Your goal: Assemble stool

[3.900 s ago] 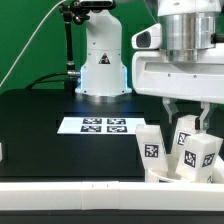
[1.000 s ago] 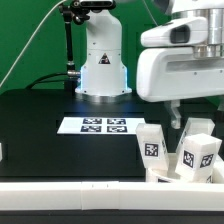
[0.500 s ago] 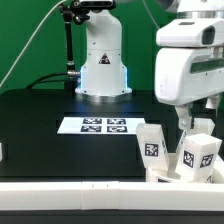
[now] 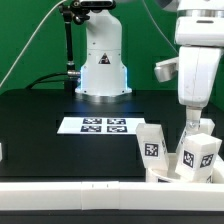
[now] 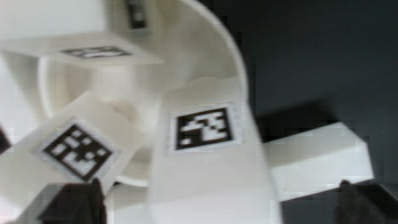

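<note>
Jaws: the jaws [image 4: 190,121] hang at about 3 o'clock in the exterior view, just above the cluster of stool parts; in the wrist view the two dark fingertips [image 5: 71,203] stand wide apart with white parts between them, and nothing is clamped
Stool legs: blocky white legs with black-and-white square tags stand close together at about 4 o'clock in the exterior view; one leg [image 4: 151,144] is nearer the middle, a second leg [image 4: 198,156] sits at the exterior view's right edge, directly under the jaws
Seat: in the wrist view a curved white rim, seemingly the round seat [image 5: 199,50], arcs beside the tagged legs [image 5: 210,128]; whether they touch cannot be told
Marker board: the marker board [image 4: 98,125] lies flat on the tabletop near the centre, at about 9 o'clock from the legs and apart from them
Tabletop: the black tabletop [image 4: 40,125] carries all the parts
Border rail: a long white rail [image 4: 70,196] runs along 6 o'clock in the exterior view
Arm base: the white robot base [image 4: 101,60] stands at 12 o'clock behind the marker board
</note>
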